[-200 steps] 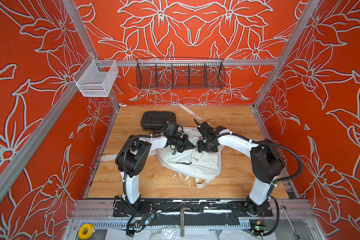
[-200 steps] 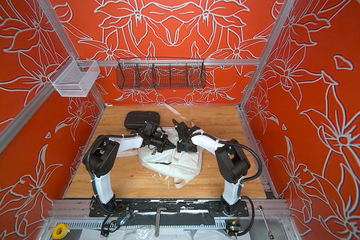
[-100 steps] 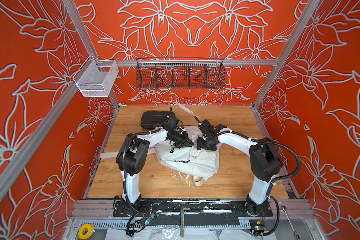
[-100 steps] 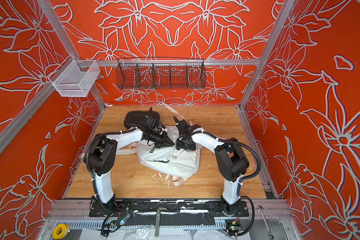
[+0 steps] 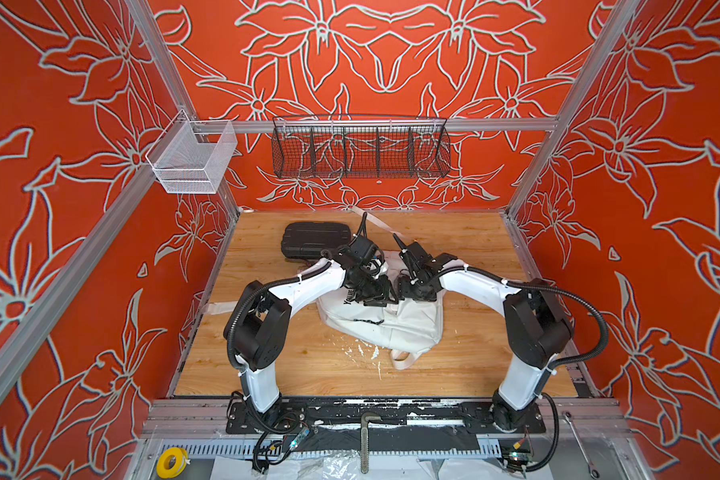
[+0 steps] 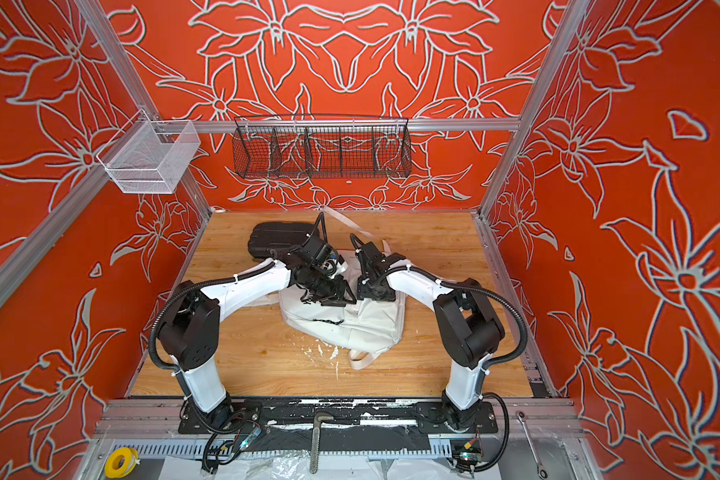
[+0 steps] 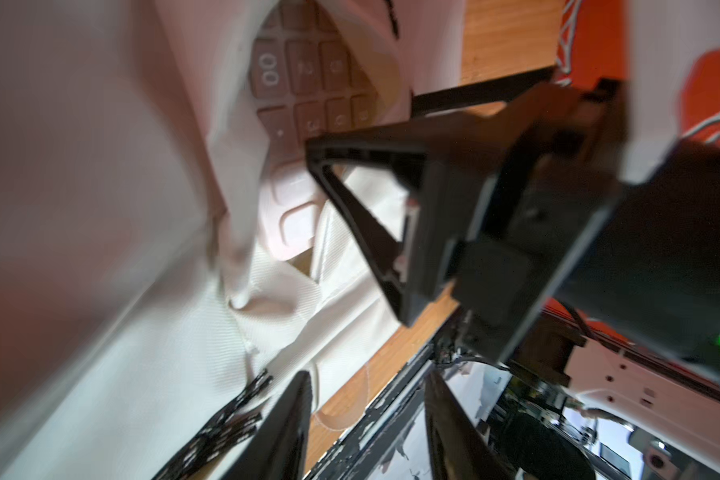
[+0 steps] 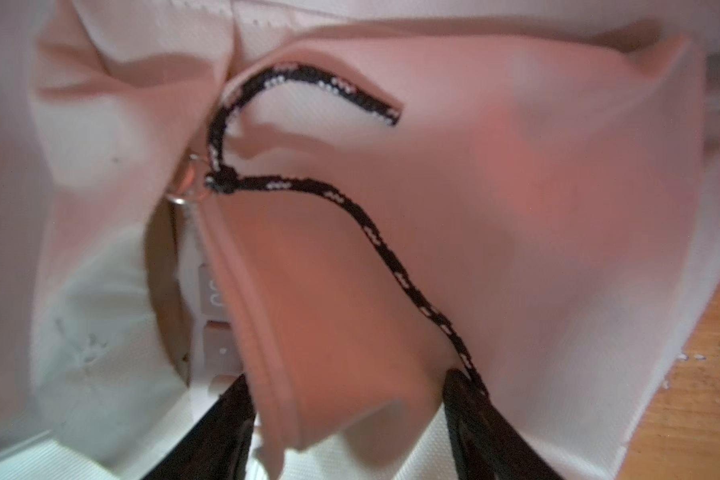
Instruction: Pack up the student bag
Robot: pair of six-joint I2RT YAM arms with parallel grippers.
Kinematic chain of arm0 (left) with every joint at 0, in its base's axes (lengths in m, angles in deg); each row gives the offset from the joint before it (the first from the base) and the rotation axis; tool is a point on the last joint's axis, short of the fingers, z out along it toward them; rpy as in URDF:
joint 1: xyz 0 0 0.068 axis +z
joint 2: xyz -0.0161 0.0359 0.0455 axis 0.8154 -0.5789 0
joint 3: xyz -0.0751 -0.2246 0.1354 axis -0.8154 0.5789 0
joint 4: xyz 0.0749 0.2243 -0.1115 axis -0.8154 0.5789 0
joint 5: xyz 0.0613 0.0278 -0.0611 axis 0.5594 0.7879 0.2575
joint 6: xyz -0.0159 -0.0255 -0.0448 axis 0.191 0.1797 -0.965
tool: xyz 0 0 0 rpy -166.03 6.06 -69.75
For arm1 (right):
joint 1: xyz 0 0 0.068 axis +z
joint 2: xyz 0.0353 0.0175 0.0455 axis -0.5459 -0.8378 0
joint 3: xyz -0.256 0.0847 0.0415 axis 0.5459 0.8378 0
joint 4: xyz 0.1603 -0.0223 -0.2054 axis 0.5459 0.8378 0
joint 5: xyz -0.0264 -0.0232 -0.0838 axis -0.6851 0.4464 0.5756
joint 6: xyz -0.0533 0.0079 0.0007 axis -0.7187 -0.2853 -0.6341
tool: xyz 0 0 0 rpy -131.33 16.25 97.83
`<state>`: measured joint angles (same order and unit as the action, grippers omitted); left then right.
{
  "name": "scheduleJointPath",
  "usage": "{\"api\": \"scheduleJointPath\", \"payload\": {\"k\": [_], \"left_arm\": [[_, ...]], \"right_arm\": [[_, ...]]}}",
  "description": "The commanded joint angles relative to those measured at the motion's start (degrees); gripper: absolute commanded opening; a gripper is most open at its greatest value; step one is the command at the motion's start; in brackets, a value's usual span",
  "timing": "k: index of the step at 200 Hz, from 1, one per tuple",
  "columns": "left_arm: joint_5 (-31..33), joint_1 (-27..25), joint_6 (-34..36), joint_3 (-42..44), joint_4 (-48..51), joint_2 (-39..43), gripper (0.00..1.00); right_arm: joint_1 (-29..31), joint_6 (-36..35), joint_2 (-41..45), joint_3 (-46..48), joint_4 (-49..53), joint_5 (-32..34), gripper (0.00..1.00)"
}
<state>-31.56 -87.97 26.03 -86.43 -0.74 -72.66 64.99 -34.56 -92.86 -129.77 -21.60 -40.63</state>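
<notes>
The student bag (image 5: 395, 328) lies about the middle of the table (image 5: 292, 365), its zip mouth parted and a calculator (image 7: 304, 70) showing inside. The left gripper (image 7: 366, 374) hangs open and empty just beside that mouth. The right gripper (image 8: 348, 376) stands wide apart, its jaws straddling a fold of the bag's flap.

The left arm (image 5: 304, 286) and right arm (image 5: 474, 286) bend inward, wrists pitched down. The left end effector (image 7: 366, 378) has its jaws partly apart. The right end effector (image 8: 348, 378) has its jaws set wide.
</notes>
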Motion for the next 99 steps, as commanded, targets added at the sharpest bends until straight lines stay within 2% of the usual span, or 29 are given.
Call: {"api": "scheduleJointPath", "payload": {"k": [1, 32, 99], "left_arm": [[8.0, -0.6, 0.2, 1.4, 1.5, 1.5, 0.46], [11.7, -1.0, 0.4, -0.7, 1.8, -1.5, 0.48], [14.7, -1.7, 0.3, -2.5, 1.6, -7.6, 0.49]], "right_arm": [[-0.3, 0.9, -0.6, 3.1, 1.0, -4.8, 0.73], [-0.3, -0.1, 0.2, 3.3, 1.2, -5.7, 0.72], [-0.3, 0.3, 0.0, 3.7, 0.4, -7.5, 0.71]]}}
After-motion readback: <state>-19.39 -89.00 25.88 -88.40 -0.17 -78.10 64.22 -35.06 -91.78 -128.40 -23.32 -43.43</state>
